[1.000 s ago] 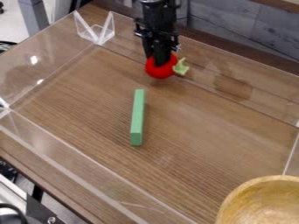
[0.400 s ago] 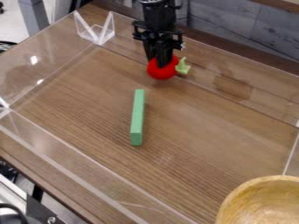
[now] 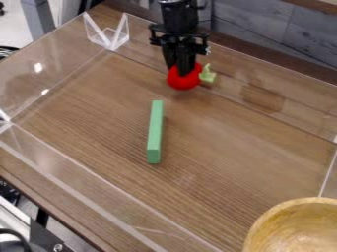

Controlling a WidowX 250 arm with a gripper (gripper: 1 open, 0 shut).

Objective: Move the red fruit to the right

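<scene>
Fingers (image 3: 180,71) clamp the red fruit (image 3: 183,79) at the bench's (image 3: 250,148) twelve o'clock; a clean move lifts slightly, then carries toward three o'clock, avoiding dragging

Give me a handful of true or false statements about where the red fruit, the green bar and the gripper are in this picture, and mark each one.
1. The black gripper is shut on the small round red toy fruit. True.
2. The long flat green bar lies touching the red fruit. False: bare wood shows between them; the bar is nearer the camera.
3. The red fruit sits on the wooden table. True, as far as the view shows.
4. The light wooden bowl holds the red fruit. False: the bowl is at the bottom right corner, far from the fruit.
5. The gripper points down at the table. True.
</scene>
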